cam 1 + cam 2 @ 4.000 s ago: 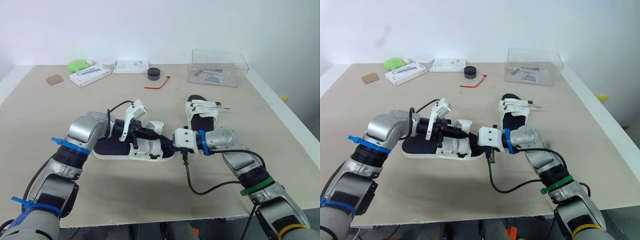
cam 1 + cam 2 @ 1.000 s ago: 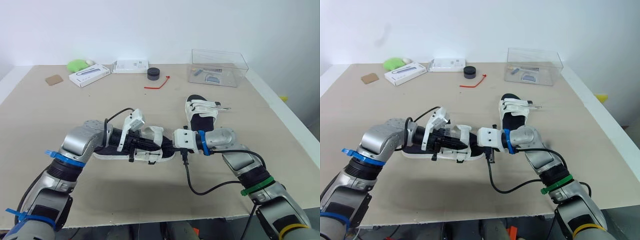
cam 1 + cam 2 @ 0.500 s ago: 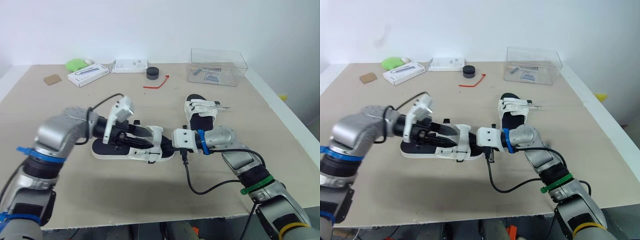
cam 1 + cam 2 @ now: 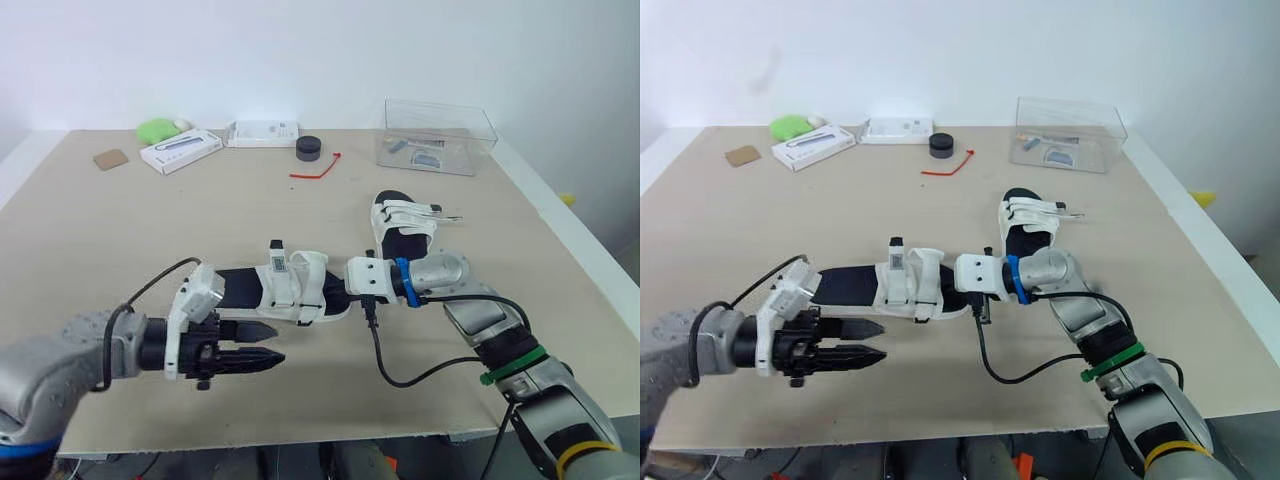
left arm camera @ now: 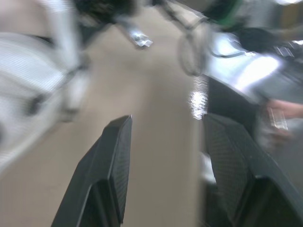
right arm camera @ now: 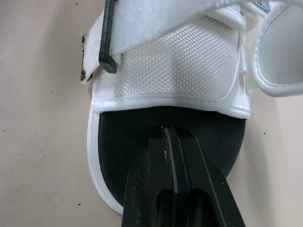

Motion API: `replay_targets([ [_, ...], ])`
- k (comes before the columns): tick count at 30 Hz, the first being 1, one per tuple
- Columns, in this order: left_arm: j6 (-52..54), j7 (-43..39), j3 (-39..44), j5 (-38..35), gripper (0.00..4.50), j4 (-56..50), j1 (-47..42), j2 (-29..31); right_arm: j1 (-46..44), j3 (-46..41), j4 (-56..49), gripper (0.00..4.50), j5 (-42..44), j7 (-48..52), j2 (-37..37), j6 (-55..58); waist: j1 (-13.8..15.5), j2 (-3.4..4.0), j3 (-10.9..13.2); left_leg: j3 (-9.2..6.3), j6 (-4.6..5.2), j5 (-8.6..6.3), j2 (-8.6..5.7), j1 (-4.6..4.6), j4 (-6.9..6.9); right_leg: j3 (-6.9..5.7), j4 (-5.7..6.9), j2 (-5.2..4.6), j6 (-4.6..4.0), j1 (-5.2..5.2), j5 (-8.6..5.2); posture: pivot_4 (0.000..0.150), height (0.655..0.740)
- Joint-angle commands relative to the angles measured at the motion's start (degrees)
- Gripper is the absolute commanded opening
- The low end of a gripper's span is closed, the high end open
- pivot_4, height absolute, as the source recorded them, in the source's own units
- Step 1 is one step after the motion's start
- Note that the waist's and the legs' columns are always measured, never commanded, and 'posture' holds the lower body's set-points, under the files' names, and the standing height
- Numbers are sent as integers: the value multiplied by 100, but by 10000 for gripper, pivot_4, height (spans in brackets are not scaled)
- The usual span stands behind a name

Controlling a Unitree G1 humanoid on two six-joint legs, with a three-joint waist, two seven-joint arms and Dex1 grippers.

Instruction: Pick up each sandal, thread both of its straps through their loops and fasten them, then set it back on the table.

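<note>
One sandal (image 4: 290,288), black footbed with white straps, lies flat in the middle of the table (image 4: 120,230). A strap tab stands up from its rear strap. My right gripper (image 6: 173,137) is shut, its tips resting on the black footbed at the toe end (image 4: 338,292). My left gripper (image 4: 262,346) hovers open with nothing in it near the table's front, a short way in front of the sandal's heel; its fingers (image 5: 111,165) stand well apart. The second sandal (image 4: 402,226) lies behind my right wrist, with its straps across it.
At the back stand a clear plastic box (image 4: 437,135), a black round puck (image 4: 308,148), a red tie (image 4: 315,168), two white boxes (image 4: 180,150), a green object (image 4: 155,129) and a brown card (image 4: 109,159). A black cable (image 4: 395,375) loops from my right wrist.
My left gripper has let go of the sandal's straps and drawn back toward the table's front edge. The sandal now lies flat. My right arm has stayed put.
</note>
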Motion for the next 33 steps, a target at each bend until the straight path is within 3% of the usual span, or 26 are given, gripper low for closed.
replay_targets([
  [1,-963,420,-438,798,24113,-52,203,-203,254,354,478,0,-427,131,-45,151,0,1,-2,0,0,0,0,0,0,0,0,1,0,0,0,1500,7400],
  [12,-2000,666,-1234,1652,24113,780,26,-646,367,333,379,0,-446,101,-49,136,-2,4,-6,4,0,-1,1,-6,-5,1,0,4,-3,-6,1,1500,7400],
  [33,-2292,54,-1887,1807,24113,1638,-616,-937,510,233,124,0,-468,83,-228,301,0,5,-7,3,7,-8,1,-16,-5,0,-5,3,-1,-9,0,1500,7400],
])
